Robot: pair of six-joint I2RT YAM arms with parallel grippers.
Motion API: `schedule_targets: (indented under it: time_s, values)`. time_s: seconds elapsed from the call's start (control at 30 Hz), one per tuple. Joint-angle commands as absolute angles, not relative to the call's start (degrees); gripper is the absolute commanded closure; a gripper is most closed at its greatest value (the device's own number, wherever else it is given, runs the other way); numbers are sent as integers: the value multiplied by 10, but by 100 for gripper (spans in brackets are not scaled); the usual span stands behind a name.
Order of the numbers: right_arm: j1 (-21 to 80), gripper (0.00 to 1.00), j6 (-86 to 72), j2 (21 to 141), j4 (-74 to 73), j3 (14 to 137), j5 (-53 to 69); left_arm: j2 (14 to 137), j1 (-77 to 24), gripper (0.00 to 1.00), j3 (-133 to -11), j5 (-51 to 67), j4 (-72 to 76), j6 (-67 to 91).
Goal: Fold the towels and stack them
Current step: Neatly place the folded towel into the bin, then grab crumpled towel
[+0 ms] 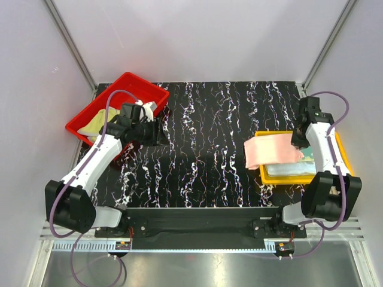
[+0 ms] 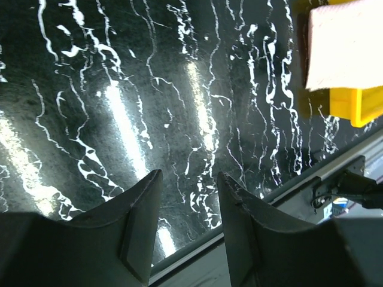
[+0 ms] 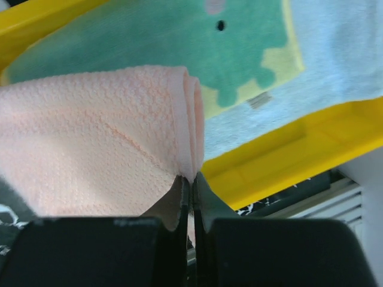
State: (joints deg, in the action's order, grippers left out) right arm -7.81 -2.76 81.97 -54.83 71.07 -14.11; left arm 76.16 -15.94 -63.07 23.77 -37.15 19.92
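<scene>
Pink towel pinched in the right gripper over the yellow tray.
The right wrist view showed its folded edge clamped in closed fingers, a green-and-blue towel just beyond. Overhead showed the left gripper, jaws apart and empty, beside the red tray.

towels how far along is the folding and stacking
Done: a blue-green towel lies flat in the yellow tray. In hand: the right gripper pinches a folded pink towel over it. To do: a yellow towel sits in the red tray.
</scene>
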Motion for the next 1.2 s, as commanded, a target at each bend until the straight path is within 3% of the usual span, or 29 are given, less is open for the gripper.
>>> schedule_targets:
  time_s: [0.0, 0.63, 0.7, 0.73, 0.8, 0.9, 0.97, 1.17]
  values:
    - [-111, 100, -3, 830, -517, 731, -209, 748, -157, 53, -630, 279, -350, 199]
    - [-220, 98, 84, 944, -400, 764, -200, 778, -157, 53, -635, 333, -320, 230]
    - [-221, 91, 82, 953, -379, 766, -200, 780, -157, 53, -636, 333, -318, 231]
    - [-222, 71, 76, 959, -374, 767, -208, 783, -157, 53, -642, 332, -323, 230]
    - [-224, 49, 71, 980, -389, 788, -214, 787, -156, 53, -650, 326, -333, 227]
    - [-224, 35, 35, 978, -410, 802, -218, 786, -157, 52, -671, 309, -346, 228]
    - [-223, 1, 11, 957, -424, 808, -186, 786, -157, 52, -697, 292, -351, 233]
    - [-153, 0, -101, 869, -426, 803, -61, 820, -129, 50, -835, 98, -409, 231]
